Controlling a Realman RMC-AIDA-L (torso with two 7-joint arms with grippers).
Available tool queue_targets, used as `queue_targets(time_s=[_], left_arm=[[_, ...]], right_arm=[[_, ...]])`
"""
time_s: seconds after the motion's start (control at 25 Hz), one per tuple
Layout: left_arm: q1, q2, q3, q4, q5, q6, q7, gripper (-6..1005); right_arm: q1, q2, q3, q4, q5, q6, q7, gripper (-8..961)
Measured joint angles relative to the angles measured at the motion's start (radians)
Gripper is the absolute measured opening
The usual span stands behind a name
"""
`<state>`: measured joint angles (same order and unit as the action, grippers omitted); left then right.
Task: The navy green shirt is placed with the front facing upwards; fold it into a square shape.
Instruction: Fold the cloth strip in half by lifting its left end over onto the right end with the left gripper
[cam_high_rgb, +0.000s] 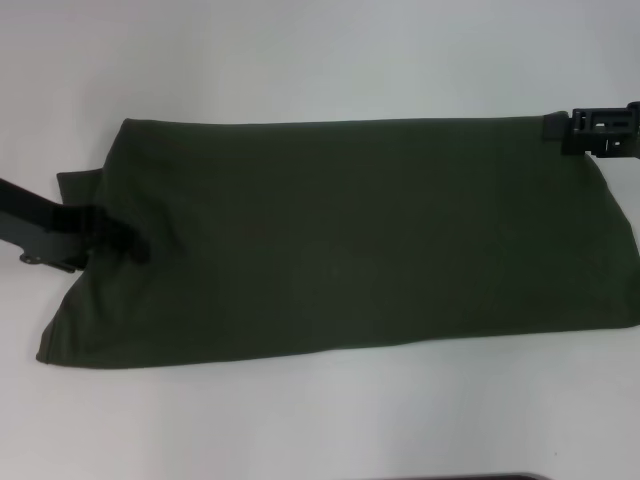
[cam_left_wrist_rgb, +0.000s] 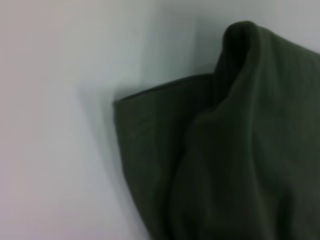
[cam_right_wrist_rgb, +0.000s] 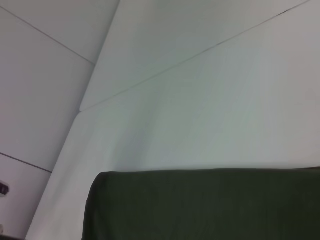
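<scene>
The navy green shirt (cam_high_rgb: 340, 240) lies across the white table as a long dark band, plain side up, with no lettering showing. My left gripper (cam_high_rgb: 135, 245) sits on its left end, part open over the cloth. In the left wrist view that cloth (cam_left_wrist_rgb: 240, 140) rises into a peaked fold above a flatter layer. My right gripper (cam_high_rgb: 556, 128) is at the shirt's far right corner, held above the edge. The right wrist view shows the shirt's straight edge (cam_right_wrist_rgb: 200, 205) lying flat on the table.
White table top (cam_high_rgb: 320, 420) surrounds the shirt on all sides. A dark object's edge (cam_high_rgb: 500, 477) shows at the bottom of the head view. Panel seams (cam_right_wrist_rgb: 190, 60) run across the surface beyond the shirt in the right wrist view.
</scene>
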<state>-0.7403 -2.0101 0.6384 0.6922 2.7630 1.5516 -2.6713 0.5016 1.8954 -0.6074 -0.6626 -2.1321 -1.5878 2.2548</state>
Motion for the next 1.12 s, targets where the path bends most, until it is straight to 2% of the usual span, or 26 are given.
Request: queue_targets(time_s=[0.16, 0.4, 0.6, 0.92, 1.12], left_arm=[[-0.004, -0.006, 0.0, 0.026, -0.026, 0.007, 0.011, 607], [-0.01, -0.001, 0.006, 0.03, -0.039, 0.024, 0.023, 529], [-0.011, 0.0, 0.006, 0.031, -0.039, 0.034, 0.034, 318], [-0.007, 0.006, 0.005, 0.044, -0.04, 0.054, 0.062, 92], [0.013, 0.025, -0.001, 0.075, -0.03, 0.055, 0.056, 69]], right_arm=[[0.0, 0.0, 0.0, 0.0, 0.0, -0.002, 0.0, 762], [-0.002, 0.001, 0.0, 0.001, 0.0, -0.006, 0.0, 763], [-0.001, 0.001, 0.0, 0.002, 0.002, -0.006, 0.0, 762], [0.002, 0.0, 0.0, 0.002, 0.003, -0.006, 0.001, 763], [0.0, -0.001, 0.003, 0.002, 0.006, -0.006, 0.005, 762]])
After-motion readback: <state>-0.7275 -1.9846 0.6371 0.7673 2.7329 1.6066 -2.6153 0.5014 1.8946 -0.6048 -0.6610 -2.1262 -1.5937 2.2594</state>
